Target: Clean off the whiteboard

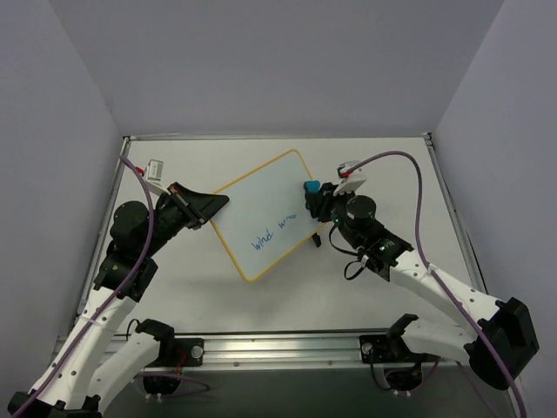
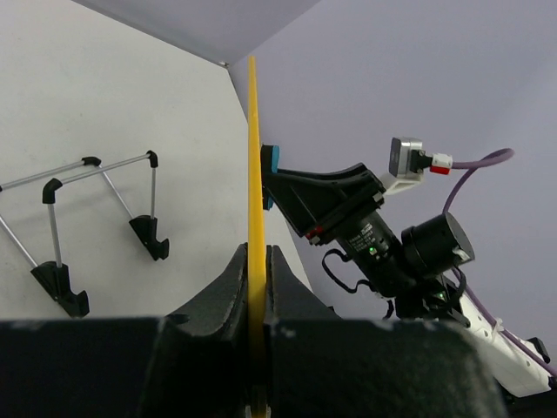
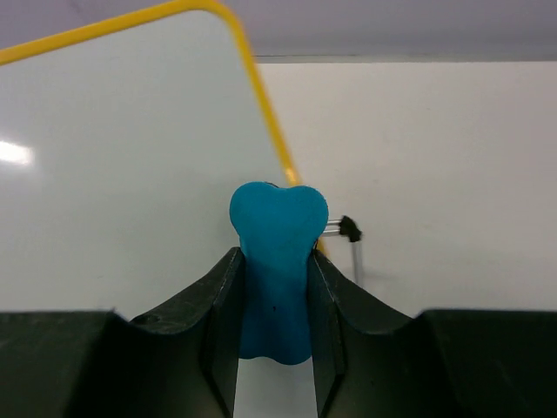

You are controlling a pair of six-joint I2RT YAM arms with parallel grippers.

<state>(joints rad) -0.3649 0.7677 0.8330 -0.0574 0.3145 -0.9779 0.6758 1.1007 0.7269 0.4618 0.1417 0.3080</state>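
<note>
The whiteboard (image 1: 261, 205), yellow-framed, is held tilted above the table, with blue handwriting (image 1: 270, 235) on its lower half. My left gripper (image 1: 215, 205) is shut on the board's left edge; in the left wrist view the yellow frame (image 2: 255, 157) runs edge-on between the fingers of that gripper (image 2: 257, 254). My right gripper (image 1: 313, 198) is shut on a blue eraser (image 1: 311, 185) at the board's right edge, above the writing. In the right wrist view the eraser (image 3: 278, 218) sticks out past the right gripper (image 3: 276, 257), against the white surface of the whiteboard (image 3: 113, 174) near its frame.
A wire stand (image 2: 96, 218) with black feet sits on the white table under the board; one foot (image 1: 318, 239) shows past the board's lower right edge. Grey walls close in the table on three sides. A metal rail (image 1: 278, 344) runs along the front.
</note>
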